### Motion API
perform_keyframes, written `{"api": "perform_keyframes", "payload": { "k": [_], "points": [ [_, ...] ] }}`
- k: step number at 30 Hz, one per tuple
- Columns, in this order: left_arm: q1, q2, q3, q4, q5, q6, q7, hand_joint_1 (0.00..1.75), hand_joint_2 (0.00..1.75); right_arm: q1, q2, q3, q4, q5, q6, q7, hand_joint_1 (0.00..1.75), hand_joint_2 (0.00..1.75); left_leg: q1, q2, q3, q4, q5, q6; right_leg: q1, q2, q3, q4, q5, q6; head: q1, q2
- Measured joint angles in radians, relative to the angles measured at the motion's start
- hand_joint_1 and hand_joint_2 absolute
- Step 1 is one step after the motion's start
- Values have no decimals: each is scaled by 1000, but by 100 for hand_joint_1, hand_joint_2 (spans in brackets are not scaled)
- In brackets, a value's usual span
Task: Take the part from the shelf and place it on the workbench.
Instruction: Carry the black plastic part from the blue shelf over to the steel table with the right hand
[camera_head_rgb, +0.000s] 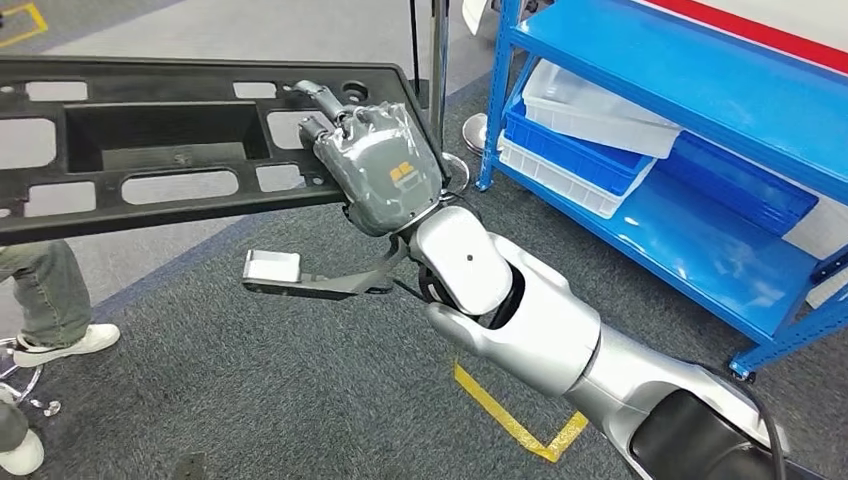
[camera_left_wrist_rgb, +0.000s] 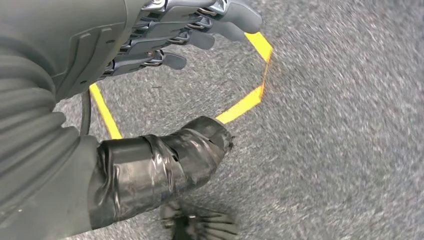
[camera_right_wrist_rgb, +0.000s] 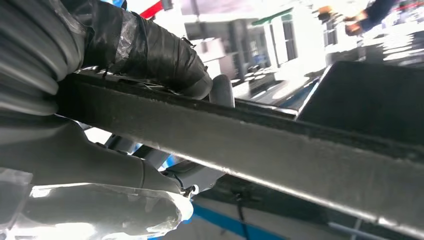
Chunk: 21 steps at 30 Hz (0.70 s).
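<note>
The part (camera_head_rgb: 150, 140) is a long flat black plastic panel with several rectangular cut-outs, held level above the carpet and running off the left edge of the head view. My right hand (camera_head_rgb: 375, 160) grips its right end, fingers curled over the top face. In the right wrist view the panel's edge (camera_right_wrist_rgb: 260, 145) runs across the picture, with the taped thumb (camera_right_wrist_rgb: 150, 55) on one side and the palm on the other. My left hand (camera_left_wrist_rgb: 165, 40) hangs over grey carpet with its fingers apart and nothing in it.
A blue metal shelf (camera_head_rgb: 720, 110) stands at the right, holding a white tray (camera_head_rgb: 590, 105) and blue bins (camera_head_rgb: 570, 150). A person's legs and white shoes (camera_head_rgb: 60, 345) are at the left. Yellow tape (camera_head_rgb: 510, 415) marks the carpet. A metal pole (camera_head_rgb: 438, 60) rises behind the panel.
</note>
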Motion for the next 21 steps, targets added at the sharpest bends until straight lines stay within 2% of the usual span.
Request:
{"api": "perform_keyframes", "payload": {
  "k": [1, 2, 3, 4, 5, 7, 8, 9, 11, 13, 15, 16, 17, 18, 19, 20, 21],
  "points": [
    [-2, 0, 0, 0, 0, 0, 0, 0, 175, 1, 0, 0, 0, 1, 0, 0, 175, 175, 0, 9, -28, 64, -25, -2, 2, -14, -1, 0, 0, -2, 0, 0],
    [-2, 0, 0, 0, 0, 0, 0, 0, 175, 2, 0, 0, 0, 1, 0, 0, 175, 175, 0, 14, -45, 105, -37, -2, 4, -27, -1, 0, -1, -2, 0, 0],
    [-1, 0, 0, 0, 0, 0, 0, 0, 175, 3, 0, 0, 0, 1, 0, 0, 175, 175, 0, 17, -43, 110, -32, -2, 6, -40, -1, 0, -2, -3, 0, 0],
    [0, 0, 0, 0, 0, -1, 0, 0, 175, 3, 0, 0, 0, 2, 0, 0, 175, 175, 0, 22, -20, 74, -11, 0, 7, -52, -1, 0, -2, -2, 0, 0],
    [0, 1, 0, 0, 0, -1, 0, 0, 175, 3, 0, 0, -1, 2, 0, 0, 175, 175, -1, 36, 20, 9, 18, 3, 8, -62, 1, 1, -4, -1, 0, 0],
    [-3, 1, 0, 0, 0, -1, -1, 0, 175, 1, -1, 0, -5, 4, 0, 0, 175, 175, -12, 79, 91, -115, 49, 12, 14, -81, 2, 1, -7, 6, 0, 0],
    [-4, 2, 0, 0, 0, -1, -1, 0, 175, 0, -1, 0, -7, 4, 0, -1, 175, 175, -17, 92, 107, -148, 52, 18, 17, -89, 3, 1, -9, 10, 1, 0],
    [-5, 2, 0, 0, 0, -1, -1, 0, 175, -1, -1, 0, -9, 4, 0, -1, 175, 175, -22, 93, 110, -159, 48, 24, 20, -98, 5, 0, -10, 14, 2, 0],
    [-3, 2, 0, 0, 0, -1, -2, 0, 175, -1, -1, 0, -11, 5, 1, -4, 175, 175, -19, 70, 109, -164, 52, 36, 21, -108, 8, -2, -15, 24, 3, 0],
    [-1, 2, 0, 0, 0, -2, -3, 0, 175, -2, -2, 0, -14, 6, 1, -7, 175, 175, -15, 51, 113, -172, 57, 48, 18, -77, -4, 34, -43, 33, 3, 0],
    [-3, 2, 0, 0, 0, -4, -6, 0, 175, 0, -3, 0, -16, 7, 2, -8, 175, 175, -14, 31, 113, -175, 60, 56, 14, -32, -54, 146, -104, 37, 4, 0],
    [-4, 2, 0, 0, 0, -5, -8, 0, 175, 2, -4, 0, -16, 7, 2, -8, 175, 175, -14, 20, 111, -174, 61, 59, 14, -21, -87, 214, -132, 37, 4, 0],
    [-4, 2, 0, 0, 0, -6, -10, 0, 175, 5, -6, 0, -16, 7, 2, -8, 175, 175, -15, 8, 111, -174, 61, 59, 14, -16, -114, 264, -145, 37, 4, 0],
    [-4, 2, 0, 0, 0, -7, -12, 0, 175, 8, -7, 0, -16, 7, 3, -8, 175, 175, -15, -6, 111, -172, 61, 59, 14, -14, -125, 282, -139, 36, 4, 0],
    [-3, 2, 0, 0, 0, -7, -13, 0, 175, 9, -9, 0, -16, 7, 4, -8, 175, 175, -15, -20, 111, -170, 61, 59, 14, -11, -118, 259, -113, 35, 5, 0],
    [-2, 2, 0, 0, -1, -7, -15, 0, 175, 10, -10, 0, -17, 8, 5, -8, 175, 175, -15, -33, 111, -168, 60, 58, 13, -4, -94, 202, -74, 32, 5, 0],
    [-2, 1, 0, 0, -1, -7, -16, 0, 175, 9, -11, 0, -18, 8, 6, -8, 175, 175, -15, -46, 111, -165, 59, 57, 12, 14, -64, 133, -39, 28, 5, 0]
  ]
}}
